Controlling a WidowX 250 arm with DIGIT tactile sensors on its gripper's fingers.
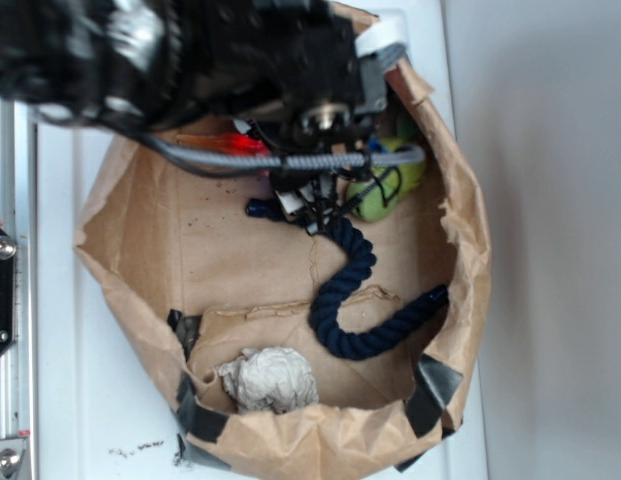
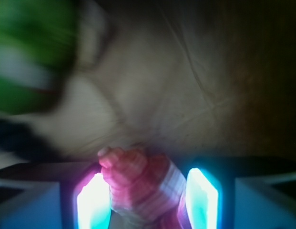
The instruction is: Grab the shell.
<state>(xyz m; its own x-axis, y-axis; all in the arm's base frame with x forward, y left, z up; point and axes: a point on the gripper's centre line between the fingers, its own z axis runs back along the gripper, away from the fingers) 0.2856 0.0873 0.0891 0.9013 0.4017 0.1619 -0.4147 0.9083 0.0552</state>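
Observation:
In the wrist view the shell (image 2: 140, 183), pink with pale ridged bands, sits between my gripper's (image 2: 148, 175) two glowing pads (image 2: 93, 202) and fills the gap from one to the other. It looks sharper than the blurred bag floor behind it. In the exterior view the gripper (image 1: 310, 212) hangs low inside the brown paper bag (image 1: 140, 230) near its back. There the black arm hides most of the shell.
A green fuzzy ball (image 1: 385, 190) lies just right of the gripper, and shows as a green blur (image 2: 28, 52) in the wrist view. A dark blue rope (image 1: 355, 300) curls across the bag floor. A whitish crumpled ball (image 1: 270, 380) rests by the front wall.

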